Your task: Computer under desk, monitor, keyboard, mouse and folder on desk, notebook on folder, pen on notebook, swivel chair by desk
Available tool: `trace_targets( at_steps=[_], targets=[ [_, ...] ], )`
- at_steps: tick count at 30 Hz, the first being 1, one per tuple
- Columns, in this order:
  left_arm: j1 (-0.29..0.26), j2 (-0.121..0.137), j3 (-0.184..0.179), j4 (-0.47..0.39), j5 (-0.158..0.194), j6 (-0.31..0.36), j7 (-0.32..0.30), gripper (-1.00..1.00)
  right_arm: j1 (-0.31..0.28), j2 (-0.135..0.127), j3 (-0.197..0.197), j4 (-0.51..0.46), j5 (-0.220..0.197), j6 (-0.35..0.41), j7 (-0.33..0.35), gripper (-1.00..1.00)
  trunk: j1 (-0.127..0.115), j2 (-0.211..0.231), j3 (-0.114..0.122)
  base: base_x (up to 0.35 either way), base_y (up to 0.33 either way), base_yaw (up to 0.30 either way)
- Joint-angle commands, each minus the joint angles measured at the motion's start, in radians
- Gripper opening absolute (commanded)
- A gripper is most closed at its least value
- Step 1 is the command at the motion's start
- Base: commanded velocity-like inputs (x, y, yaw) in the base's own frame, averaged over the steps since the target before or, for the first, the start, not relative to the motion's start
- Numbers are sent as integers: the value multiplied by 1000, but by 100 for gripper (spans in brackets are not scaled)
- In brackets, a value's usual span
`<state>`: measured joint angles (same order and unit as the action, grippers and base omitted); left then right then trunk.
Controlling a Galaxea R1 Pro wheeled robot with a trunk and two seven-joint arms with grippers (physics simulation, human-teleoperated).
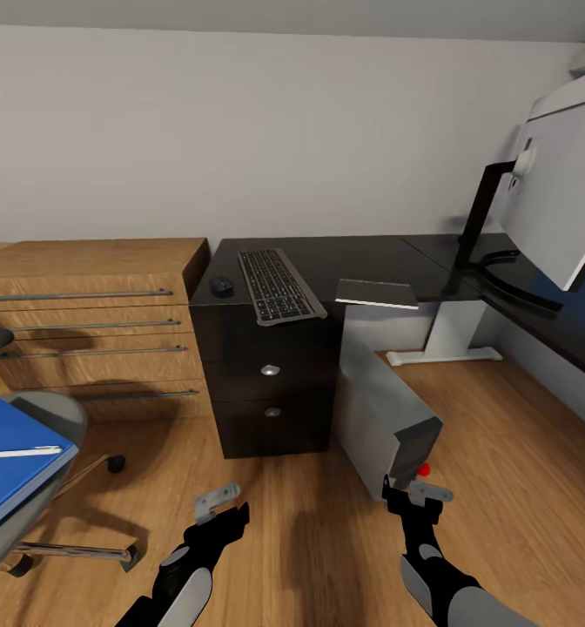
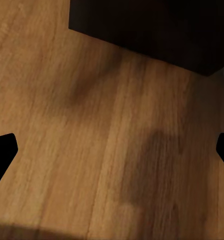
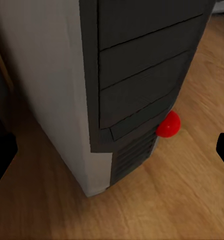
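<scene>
Right gripper [image 1: 412,493], jaws apart, sits at the computer [image 1: 384,409] front, likely to push it under the desk [image 1: 362,261]; left gripper [image 1: 220,505] open, idle

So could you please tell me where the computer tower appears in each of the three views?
Head view: the computer tower stands tilted on the wood floor, beside the black drawer unit and ahead of the right gripper.
Left wrist view: just a grey sliver at the right edge.
Right wrist view: its front panel, upper middle.
Shared landmark: the red ball.

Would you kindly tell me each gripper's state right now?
Left gripper: open, empty, over the floor.
Right gripper: open, empty, at the computer.
</scene>
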<state>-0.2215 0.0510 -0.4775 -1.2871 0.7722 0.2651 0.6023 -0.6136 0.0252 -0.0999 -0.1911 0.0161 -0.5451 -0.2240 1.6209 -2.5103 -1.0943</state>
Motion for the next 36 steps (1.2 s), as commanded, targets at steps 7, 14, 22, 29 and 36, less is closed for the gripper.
trace_targets(
  at_steps=[7,14,22,29,36],
  targets=[
    [-1,1,-2,0,3,0,9,100,0,1,-7,1,2,-4,1,100,0,0,-1,70,-3,0],
    [-1,2,-1,0,4,0,9,100,0,1,-7,1,2,-2,0,100,0,0,-1,175,-42,0],
    [-1,3,-1,0,5,0,9,100,0,1,-7,1,2,0,0,100,0,0,-1,37,-5,0],
    [-1,4,-1,0,6,0,9,100,0,1,-7,1,2,0,0,100,0,0,-1,176,-1,0],
    [-1,3,-1,0,7,0,9,100,0,1,-7,1,2,-1,-4,100,0,0,-1,47,0,0]
  ],
)
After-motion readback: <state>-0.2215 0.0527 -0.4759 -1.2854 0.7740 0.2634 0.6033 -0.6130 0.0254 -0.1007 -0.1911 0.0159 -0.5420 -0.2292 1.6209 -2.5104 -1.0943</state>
